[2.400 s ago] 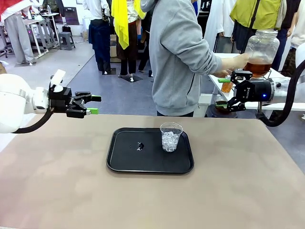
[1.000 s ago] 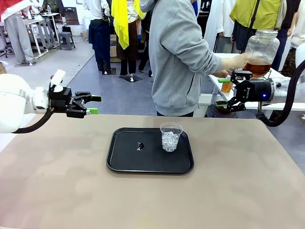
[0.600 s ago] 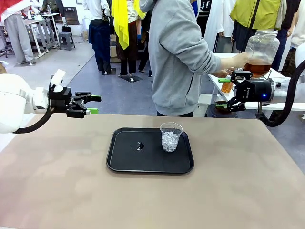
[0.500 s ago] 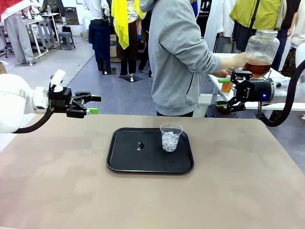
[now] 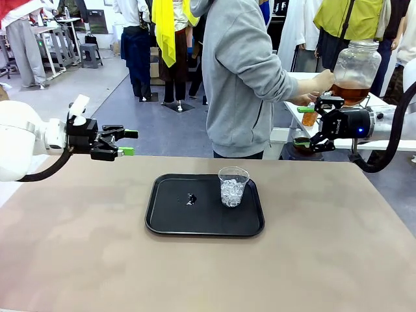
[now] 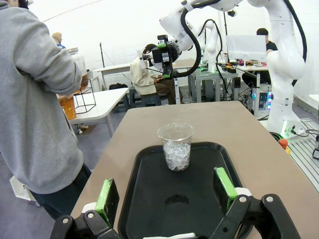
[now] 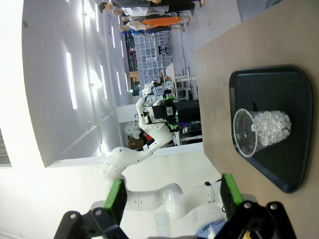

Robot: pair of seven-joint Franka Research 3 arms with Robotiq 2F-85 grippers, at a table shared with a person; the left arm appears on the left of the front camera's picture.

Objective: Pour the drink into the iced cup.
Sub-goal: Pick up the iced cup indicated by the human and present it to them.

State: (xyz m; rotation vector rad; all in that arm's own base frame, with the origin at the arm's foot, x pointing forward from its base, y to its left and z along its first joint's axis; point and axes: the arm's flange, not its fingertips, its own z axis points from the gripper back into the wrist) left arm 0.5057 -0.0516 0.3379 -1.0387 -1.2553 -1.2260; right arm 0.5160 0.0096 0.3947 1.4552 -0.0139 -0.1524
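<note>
Iced cup upright on tray, mid-worktop. Drink in dispenser jar and small cup, beyond far edge, near person's hand. My left fingers and right fingers spread, empty. Risk: small cup slips at handover, spilling drink. Its fill level is unclear to me, as it is partly hidden.

A wide table with a plain beige-brown top spans the front view. A black rectangular tray with rounded corners and a low rim lies flat on it, near the middle. On the tray's right half a clear iced cup stands upright; just left of it sits a small dark glossy spot
</note>
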